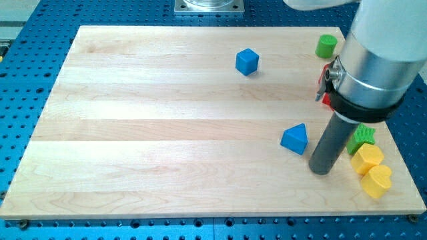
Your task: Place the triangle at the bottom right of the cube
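no brand, label or writing is readable anywhere in the view. nearest the view's bottom, at the right: a yellow heart-shaped block (pixel 376 181), close to the board's (pixel 167 133) right edge, and touching it just above, a yellow block (pixel 367 158) of rounded many-sided shape. above that, a green block (pixel 362 137), shape partly hidden by my arm. my tip (pixel 321 171) stands on the wood just left of these three, not visibly touching them; the dark rod (pixel 331 143) leans slightly, rising to the view's upper right into a wide silver and black cylinder (pixel 373 73). i carry no claw, so there is nothing to be spread or pressed together. the blue triangle (pixel 295 139) lies just left of the rod, near my tip and a little above it, a narrow gap between. a red block (pixel 326 83) shows only as slivers behind the cylinder. farther up, the blue cube (pixel 247 61) sits well apart from the triangle, toward the view's top and left of it. the green cylinder (pixel 326 46) is near the top right corner. open wood spans the whole left half and the centre; around the board, blue perforated table (pixel 27 60).
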`<state>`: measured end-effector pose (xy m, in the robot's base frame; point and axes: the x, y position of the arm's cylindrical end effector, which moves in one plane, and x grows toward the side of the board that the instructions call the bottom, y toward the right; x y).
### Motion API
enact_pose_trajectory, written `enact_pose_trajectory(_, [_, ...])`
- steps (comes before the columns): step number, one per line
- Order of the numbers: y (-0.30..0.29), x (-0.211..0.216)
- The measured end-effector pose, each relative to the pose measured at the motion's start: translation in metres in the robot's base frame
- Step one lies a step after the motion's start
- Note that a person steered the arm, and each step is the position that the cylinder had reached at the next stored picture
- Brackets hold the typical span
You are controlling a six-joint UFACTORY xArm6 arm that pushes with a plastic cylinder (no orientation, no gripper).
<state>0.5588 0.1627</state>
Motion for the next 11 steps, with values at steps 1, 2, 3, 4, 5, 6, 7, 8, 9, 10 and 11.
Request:
enact_pose_trajectory(1, [-0.033, -0.055])
enact_pose_trajectory(2, [-0.052, -0.109])
enact_pose_trajectory(3, [-0.069, -0.086])
enact_pose_trajectory(4, [-0.073, -0.08])
enact_pose_trajectory(5, [-0.104, -0.093])
enact_pose_trajectory(6, [-0.103, -0.1])
enact_pose_trajectory(7, [-0.078, -0.102])
enact_pose_trajectory(8, [-0.079, -0.148])
enact_pose_trajectory(9, [-0.078, -0.136])
enact_pose_trajectory(10, [-0.053, -0.1])
enact_pose_trajectory(11, [-0.045, -0.143])
